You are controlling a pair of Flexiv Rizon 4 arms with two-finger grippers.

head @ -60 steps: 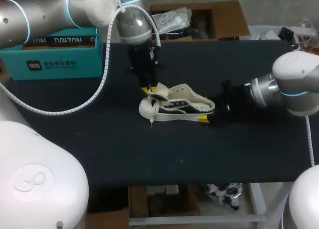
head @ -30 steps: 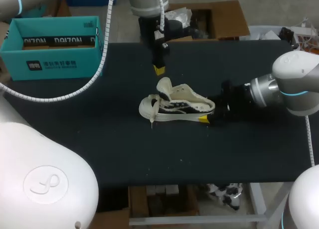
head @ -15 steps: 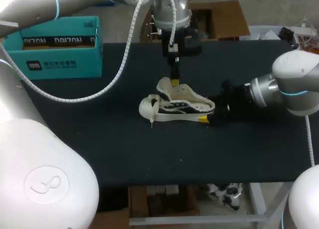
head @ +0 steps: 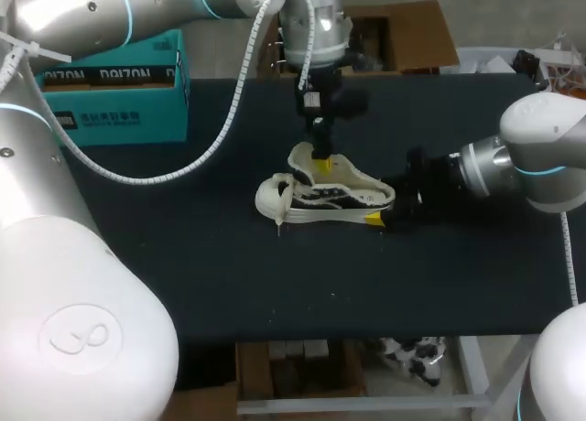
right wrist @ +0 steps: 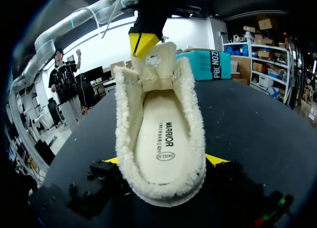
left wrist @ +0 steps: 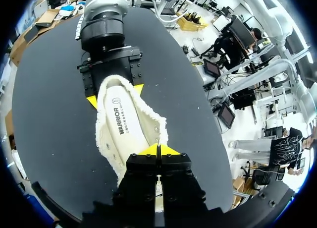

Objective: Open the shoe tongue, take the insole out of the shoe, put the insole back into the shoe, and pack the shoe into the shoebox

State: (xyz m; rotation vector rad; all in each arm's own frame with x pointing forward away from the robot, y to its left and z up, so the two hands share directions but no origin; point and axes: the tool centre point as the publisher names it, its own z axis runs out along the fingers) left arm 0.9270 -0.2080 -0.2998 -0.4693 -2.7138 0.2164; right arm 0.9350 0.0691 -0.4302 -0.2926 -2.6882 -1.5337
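the tongue [head: 301,156] already stands up and forward, so the step in hand looks like taking out the insole [right wrist: 163,139], which lies flat inside. the shoe [head: 325,197] sits upright in the middle of the table [head: 183,256], well apart from the teal shoebox [head: 114,91] at the far left. it is cream with a fleecy lining and dark side panels. the right gripper [head: 377,212] clamps the heel from both sides. the left gripper [head: 320,162] hangs over the opening just behind the tongue, its tips pressed together with nothing seen between them. next it likely needs to spread its fingers, dip in and pinch the insole's edge.
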